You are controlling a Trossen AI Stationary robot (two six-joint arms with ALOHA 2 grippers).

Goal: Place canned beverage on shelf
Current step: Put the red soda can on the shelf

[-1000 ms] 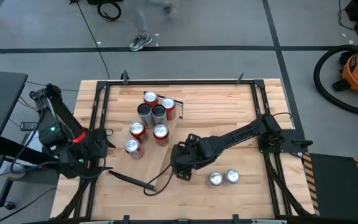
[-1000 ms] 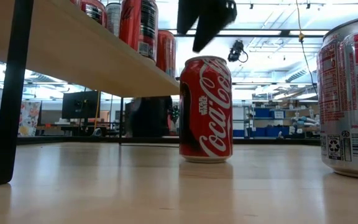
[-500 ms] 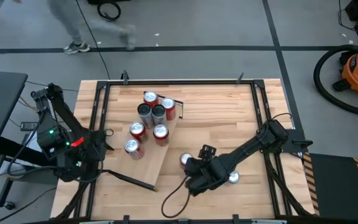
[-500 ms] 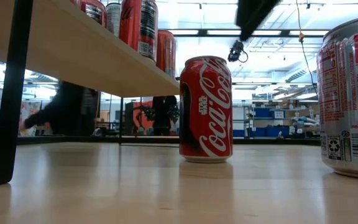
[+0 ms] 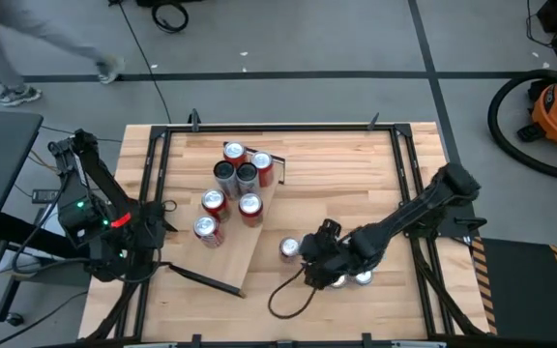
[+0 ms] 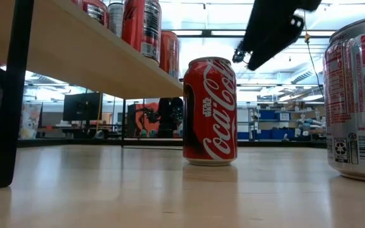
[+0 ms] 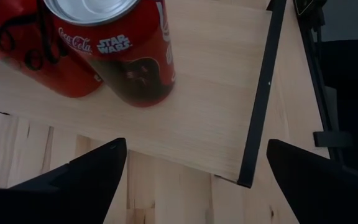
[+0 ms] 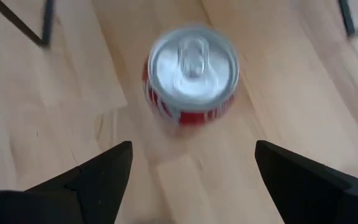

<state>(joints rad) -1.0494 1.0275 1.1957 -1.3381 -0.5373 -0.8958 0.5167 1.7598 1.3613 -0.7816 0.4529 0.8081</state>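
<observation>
Meanwhile, low and right of centre in the overhead frame, the right gripper (image 5: 319, 269) hangs with fingers spread wide and empty above a red can (image 5: 289, 248) standing upright on the desk (image 5: 356, 174). Its arm reaches in from the right edge, stretched long and low across the boards, wrist bent downward. The wrist camera looks straight onto the can's silver lid (image 8: 193, 59), which sits between the two dark fingers (image 8: 92, 177) but farther out than their tips.

To take it cleanly, the arm would likely need to slide forward until the can sits squarely between the fingers, then drop low enough to clasp the body rather than the rim. Two more cans (image 5: 351, 278) stand just beside the gripper and could be knocked over by a careless sweep.

The shelf (image 5: 230, 217), a pale plank left of centre, already carries a cluster of cans (image 5: 240, 174) toward its upper end; its lower stretch looks free.

The left gripper (image 5: 158, 232) waits at the left side by the shelf, open, holding nothing.
</observation>
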